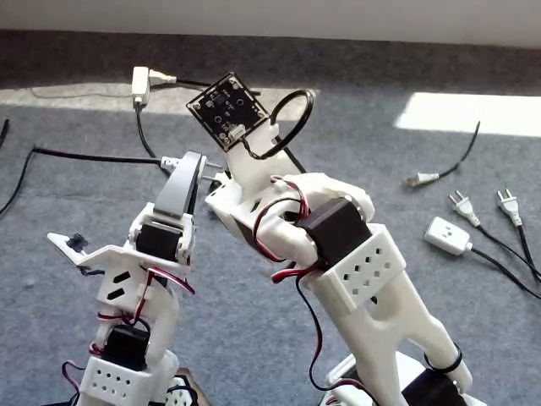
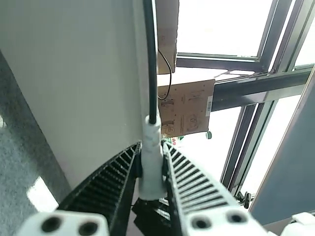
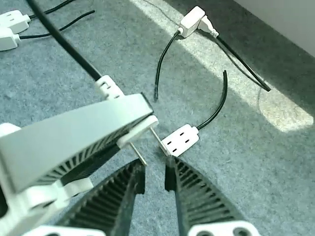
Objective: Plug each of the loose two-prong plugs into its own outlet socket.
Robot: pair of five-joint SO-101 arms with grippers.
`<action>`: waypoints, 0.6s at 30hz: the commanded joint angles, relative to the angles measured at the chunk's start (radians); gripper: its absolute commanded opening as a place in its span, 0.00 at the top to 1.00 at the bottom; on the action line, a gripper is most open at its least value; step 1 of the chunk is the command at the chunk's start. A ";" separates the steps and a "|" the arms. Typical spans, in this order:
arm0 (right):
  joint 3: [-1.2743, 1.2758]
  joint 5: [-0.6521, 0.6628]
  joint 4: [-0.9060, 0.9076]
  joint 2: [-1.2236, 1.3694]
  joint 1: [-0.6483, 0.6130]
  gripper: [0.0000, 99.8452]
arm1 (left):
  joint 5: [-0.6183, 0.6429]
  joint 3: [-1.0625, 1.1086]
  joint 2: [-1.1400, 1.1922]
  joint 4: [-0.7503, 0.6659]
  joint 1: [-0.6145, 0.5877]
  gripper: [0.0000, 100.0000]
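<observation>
My left gripper [image 2: 151, 147] is shut on a white two-prong plug [image 2: 151, 167] whose black cable runs away from it. In the right wrist view the same left gripper [image 3: 133, 123] holds that plug [image 3: 106, 87] with its prongs [image 3: 139, 153] bare, pointing at my right gripper's fingertips, high above a loose white outlet socket [image 3: 179, 139] on the carpet. My right gripper [image 3: 155, 169] hovers just before those prongs, its black fingers [image 3: 192, 196] a narrow gap apart with nothing between them. In the high view the left gripper [image 1: 193, 169] sits beside the right arm's wrist [image 1: 245, 178].
A socket with a plug in it [image 1: 140, 85] lies at the back left. At the right lie another white socket [image 1: 445, 235], two loose plugs [image 1: 461, 203] [image 1: 507, 201] and one more cable end [image 1: 420, 178]. Black cables cross the grey carpet [image 1: 68, 211].
</observation>
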 commanded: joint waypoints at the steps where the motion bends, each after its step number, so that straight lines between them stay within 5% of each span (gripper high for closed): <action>1: -0.041 0.006 -0.061 0.010 0.064 0.93 | 0.003 -0.005 -0.010 -0.015 0.038 0.99; 7: -0.077 0.006 -0.076 0.147 0.111 0.93 | -0.081 -0.004 -0.010 -0.014 0.137 0.99; 18: -0.165 0.008 -0.076 0.171 0.186 0.93 | -0.083 0.018 -0.010 -0.015 0.150 0.99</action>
